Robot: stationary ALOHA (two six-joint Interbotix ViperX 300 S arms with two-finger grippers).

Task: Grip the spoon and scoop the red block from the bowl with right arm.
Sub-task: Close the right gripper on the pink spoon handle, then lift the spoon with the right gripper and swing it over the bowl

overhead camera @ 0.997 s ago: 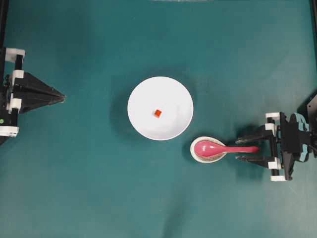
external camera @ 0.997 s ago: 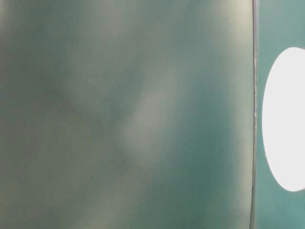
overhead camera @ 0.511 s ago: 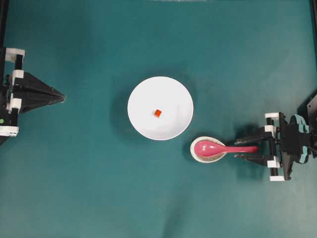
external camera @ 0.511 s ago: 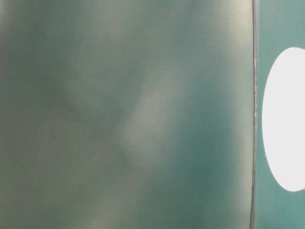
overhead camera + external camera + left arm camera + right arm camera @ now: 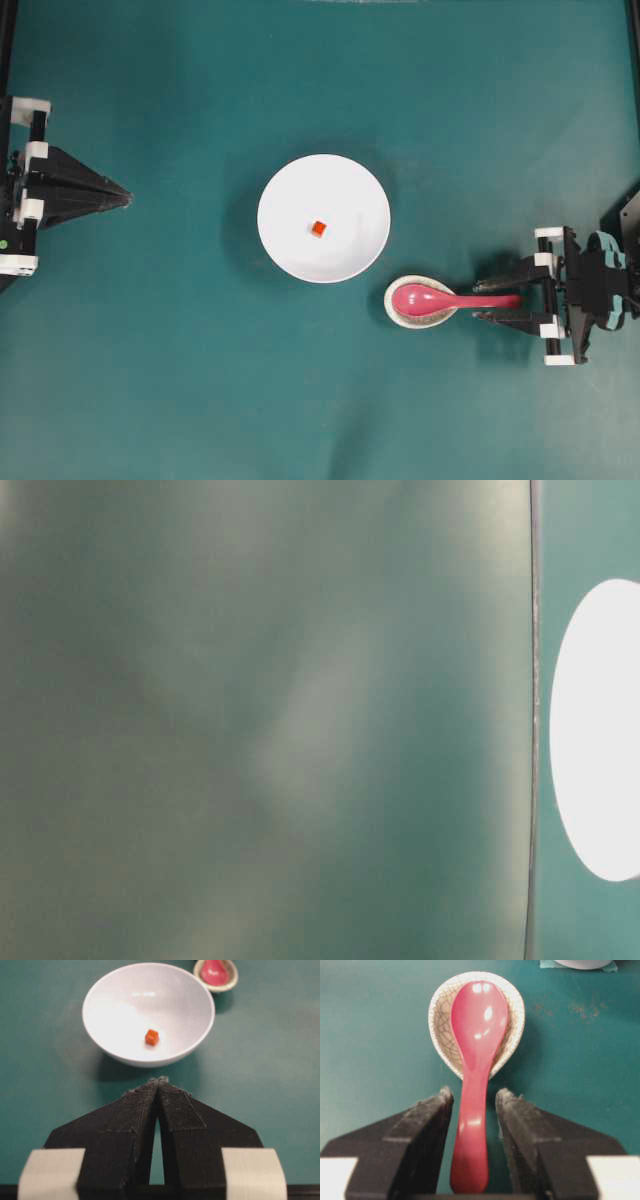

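1. Plainly, the spoon [image 5: 475, 1075] is the thing to handle: a glossy magenta soup spoon, its oval head lying in the small crackle-patterned rest [image 5: 512, 1020], its short straight handle sticking out toward the right arm.
2. It looks rigid, glazed and light. I judge the shine makes it slippery, so a hard pinch on a rounded part could squirt it sideways. If ceramic, it may chip when knocked on the bowl.
3. The best hold, I think, is on the handle, squarely across its sides and toward the rear half, leaving the head free to dip.
4. The right claw [image 5: 472, 1105] straddles that handle with one finger on each side. A thin gap shows on both sides in the wrist view, so it is released and holds nothing yet.
5. The rest may shift or tip when the spoon is lifted out of it; lifting straight up seems wise.
6. The red block [image 5: 318, 229] sits near the middle of the white bowl [image 5: 290, 180], which stands on the green desk [image 5: 180, 380] just up and left of the rest. The block is tiny next to the spoon's head and will likely slide on the smooth bowl floor.
7. The left claw [image 5: 158, 1081] is clenched, empty, parked well apart at the desk's left side.
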